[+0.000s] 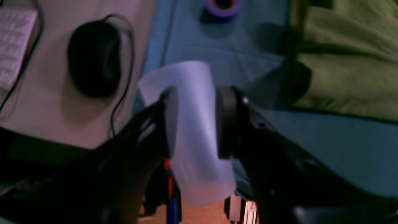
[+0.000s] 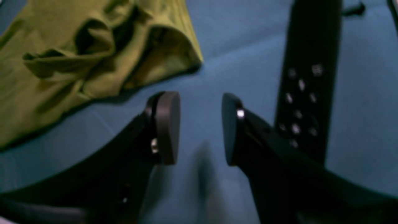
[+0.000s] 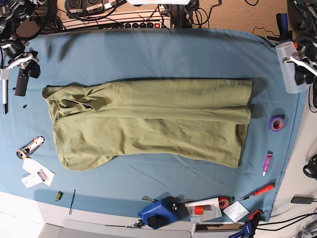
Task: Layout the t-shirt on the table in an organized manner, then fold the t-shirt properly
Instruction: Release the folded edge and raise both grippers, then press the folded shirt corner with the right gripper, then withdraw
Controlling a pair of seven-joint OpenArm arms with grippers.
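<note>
One t-shirt (image 3: 148,121) lies on one table (image 3: 148,54); two tools: left (image 1: 197,121) parted above a translucent cup (image 1: 192,133); right (image 2: 200,127) parted.

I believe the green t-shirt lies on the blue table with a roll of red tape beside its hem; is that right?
Not quite: the tape beside the t-shirt hem is purple, as the base view shows. The t-shirt does lie on the blue table.
</note>
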